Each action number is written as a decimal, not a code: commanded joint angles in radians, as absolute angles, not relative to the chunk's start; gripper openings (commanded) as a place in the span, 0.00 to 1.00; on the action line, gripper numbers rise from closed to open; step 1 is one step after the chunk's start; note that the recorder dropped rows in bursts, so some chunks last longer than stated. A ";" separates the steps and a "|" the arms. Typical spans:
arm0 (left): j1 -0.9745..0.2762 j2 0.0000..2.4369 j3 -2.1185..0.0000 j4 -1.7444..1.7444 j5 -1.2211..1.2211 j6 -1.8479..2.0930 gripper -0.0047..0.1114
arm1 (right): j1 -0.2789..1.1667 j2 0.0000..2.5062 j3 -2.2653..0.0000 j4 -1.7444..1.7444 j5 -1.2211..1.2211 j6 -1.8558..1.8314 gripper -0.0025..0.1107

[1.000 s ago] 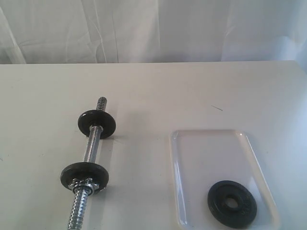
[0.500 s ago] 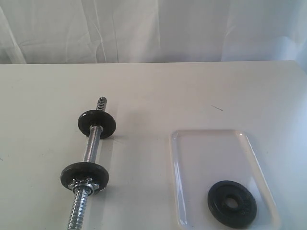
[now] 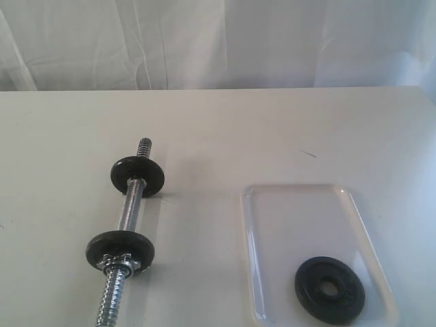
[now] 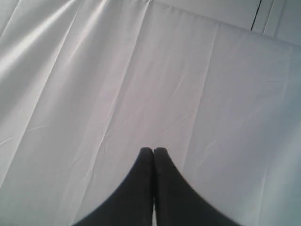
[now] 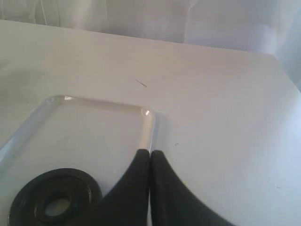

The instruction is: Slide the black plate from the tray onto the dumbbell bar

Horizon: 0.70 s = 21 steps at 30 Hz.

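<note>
Currently the black plate [image 3: 330, 289] lies flat at the camera-side end of the tray [image 3: 300, 204], well apart from the dumbbell bar [image 3: 131, 204]. Left gripper [image 4: 153, 150]: fingers pressed together, empty, facing white cloth [image 4: 94, 94]. Right gripper [image 5: 150, 152]: likewise closed, empty, near the tray rim.

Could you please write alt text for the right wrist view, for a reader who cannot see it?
The black plate lies flat inside the translucent tray, with nothing touching it. The right gripper, shut and empty, shows beside the plate, over the tray's edge, with the bare white table beyond.
</note>
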State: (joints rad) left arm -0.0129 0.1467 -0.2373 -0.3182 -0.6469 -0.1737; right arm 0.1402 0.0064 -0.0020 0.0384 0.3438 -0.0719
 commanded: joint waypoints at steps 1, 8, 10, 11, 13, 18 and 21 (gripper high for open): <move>-0.013 0.218 -0.318 -0.277 -0.596 -0.180 0.04 | 0.144 0.000 0.000 0.030 0.336 -0.075 0.02; -0.013 0.274 -0.351 -0.121 -0.080 -0.189 0.04 | 0.144 0.000 0.000 0.030 0.336 -0.075 0.02; -0.013 0.309 -0.351 -0.121 0.022 -0.187 0.04 | 0.144 0.000 0.000 0.030 0.336 -0.075 0.02; -0.013 0.335 -0.351 -0.121 0.043 -0.187 0.04 | 0.144 0.000 0.000 0.030 0.336 -0.075 0.02; -0.013 0.392 -0.353 -0.118 0.054 -0.173 0.04 | 0.144 0.000 0.000 0.030 0.336 -0.075 0.02; -0.013 0.602 -0.397 -0.100 0.108 -0.021 0.04 | 0.144 0.000 0.000 0.030 0.336 -0.075 0.02; -0.013 0.746 -0.462 -0.100 0.180 -0.019 0.04 | 0.144 0.000 0.000 0.030 0.336 -0.075 0.02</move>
State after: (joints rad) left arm -0.0129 0.6440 -0.4100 -0.1044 0.1189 -0.0422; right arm 0.1402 0.0064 -0.0020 0.0367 0.3438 -0.0719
